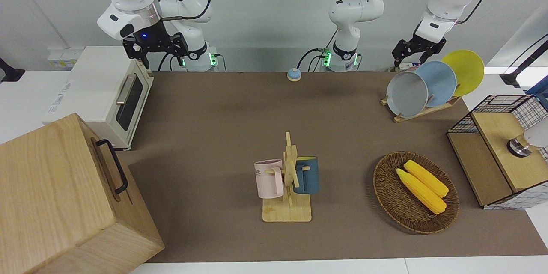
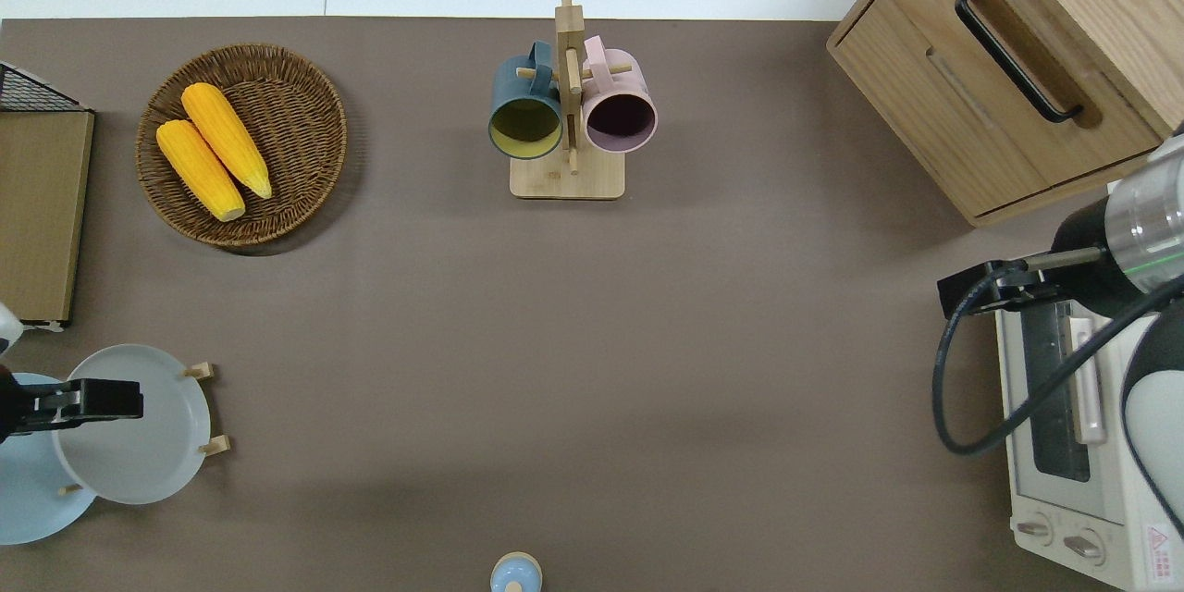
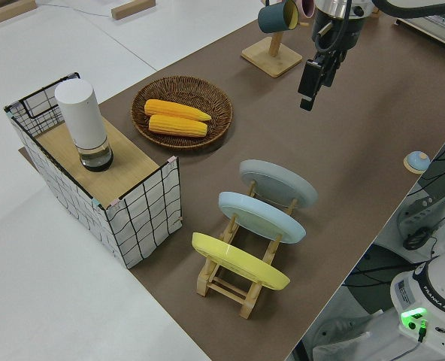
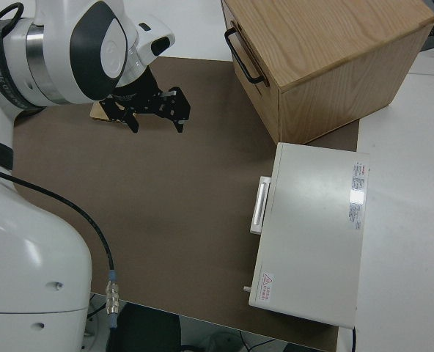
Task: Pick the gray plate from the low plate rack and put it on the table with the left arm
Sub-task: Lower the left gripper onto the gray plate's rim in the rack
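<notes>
Left gripper (image 2: 102,398): in the air over the gray plate, near its top edge in the overhead view; holds nothing; how far its fingers stand apart I cannot tell.
Right arm: parked; right gripper (image 1: 156,49) has its fingers spread and holds nothing.
Small blue knob (image 1: 293,74): on the counter near the robots' edge, between the two arm bases.
Low plate rack (image 1: 421,111): on the counter (image 2: 592,342) at the left arm's end, close to the robots; three plates stand slanted in its pegs.
Yellow plate (image 1: 464,70): in the rack slot nearest the robots.
Light-blue plate (image 1: 439,81): middle slot, between the yellow and the gray.
Gray plate (image 1: 406,94): in the slot farthest from the robots, leaning back against the pegs, its face open toward the bare counter.
White toaster oven (image 1: 107,94): at the right arm's end of the counter, well apart from the rack.
Wire-sided box (image 3: 102,180): just beside the rack at the counter's end, with a white cylinder (image 3: 83,124) standing on its wooden lid.
Wicker basket (image 2: 305,111): farther from the robots than the rack, holding two ears of corn (image 2: 213,162).
Mug stand (image 2: 566,176): mid-counter, farther still; a dark-blue mug (image 2: 525,106) and a pink mug (image 2: 620,106) hang on it.
Wooden cabinet (image 1: 55,197): farthest, at the right arm's end, with a black handle.
</notes>
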`<action>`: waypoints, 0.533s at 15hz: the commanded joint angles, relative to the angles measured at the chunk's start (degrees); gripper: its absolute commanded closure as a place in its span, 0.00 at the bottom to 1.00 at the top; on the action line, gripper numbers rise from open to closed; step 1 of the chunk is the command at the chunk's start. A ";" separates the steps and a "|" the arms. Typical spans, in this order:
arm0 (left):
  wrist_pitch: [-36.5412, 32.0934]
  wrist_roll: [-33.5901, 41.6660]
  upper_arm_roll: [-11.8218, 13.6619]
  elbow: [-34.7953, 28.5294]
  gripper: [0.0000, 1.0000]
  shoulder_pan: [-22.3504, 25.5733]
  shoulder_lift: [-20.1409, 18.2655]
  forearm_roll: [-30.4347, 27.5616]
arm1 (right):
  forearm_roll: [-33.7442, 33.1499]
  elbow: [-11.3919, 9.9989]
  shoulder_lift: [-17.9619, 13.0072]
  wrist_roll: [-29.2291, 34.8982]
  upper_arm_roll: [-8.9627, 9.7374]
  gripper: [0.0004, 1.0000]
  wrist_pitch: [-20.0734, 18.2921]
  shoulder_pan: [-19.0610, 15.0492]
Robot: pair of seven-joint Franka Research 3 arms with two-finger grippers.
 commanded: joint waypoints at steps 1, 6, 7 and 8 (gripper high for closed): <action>4.51 0.44 2.14 -4.17 0.01 0.10 -1.78 4.35 | -0.37 0.42 -0.12 0.68 1.22 0.02 -0.64 -1.36; 9.70 0.44 2.49 -8.30 0.01 2.47 -1.69 6.55 | -0.37 0.34 -0.12 0.68 1.13 0.02 -0.64 -1.36; 11.01 0.44 2.49 -9.36 0.00 3.17 -1.61 6.64 | -0.37 0.42 -0.12 0.68 1.13 0.02 -0.64 -1.36; 12.59 0.44 2.49 -10.41 0.01 3.70 -1.61 6.64 | -0.37 0.42 -0.12 0.68 1.22 0.02 -0.64 -1.36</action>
